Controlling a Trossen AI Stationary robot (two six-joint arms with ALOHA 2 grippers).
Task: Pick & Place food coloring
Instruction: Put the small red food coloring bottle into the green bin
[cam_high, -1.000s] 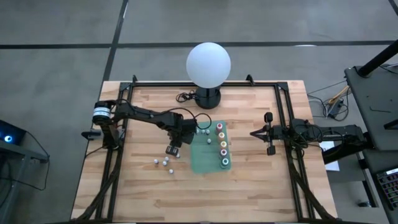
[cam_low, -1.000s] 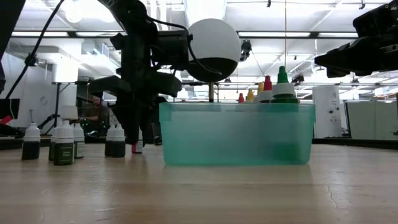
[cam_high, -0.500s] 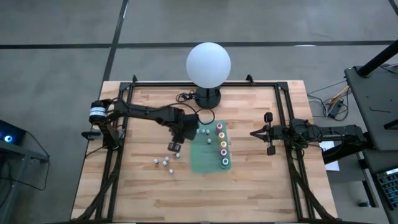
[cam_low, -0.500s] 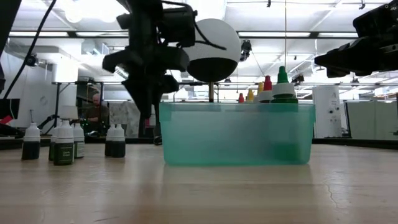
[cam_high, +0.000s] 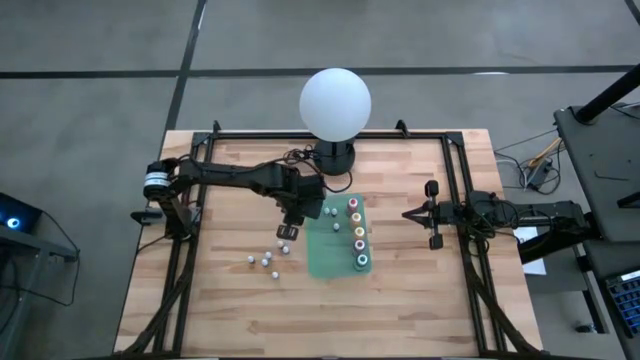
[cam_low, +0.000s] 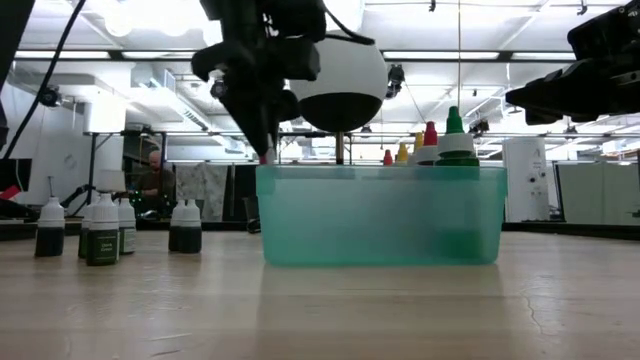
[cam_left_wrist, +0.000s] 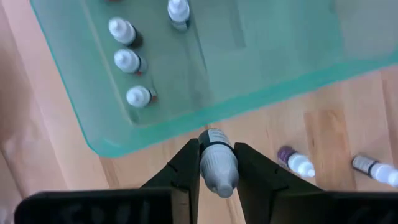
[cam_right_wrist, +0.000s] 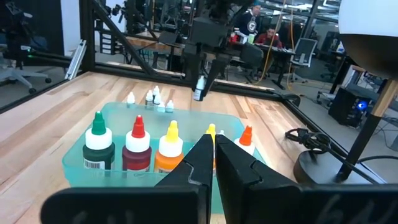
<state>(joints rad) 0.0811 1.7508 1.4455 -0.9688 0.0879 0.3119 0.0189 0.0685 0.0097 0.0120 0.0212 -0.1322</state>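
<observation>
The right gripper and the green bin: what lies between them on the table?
In the high view, only bare wood table lies between the right gripper and the green bin.

The held bottle (cam_left_wrist: 217, 168) hides its body between the fingers (cam_left_wrist: 184, 174) — label colour unreadable; the small bottles' (cam_high: 266, 261) contents too.

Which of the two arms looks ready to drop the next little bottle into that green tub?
The left. Its gripper already holds a small white-capped bottle lifted just beside the tub. The right gripper waits empty and shut, off to the tub's other side.
</observation>
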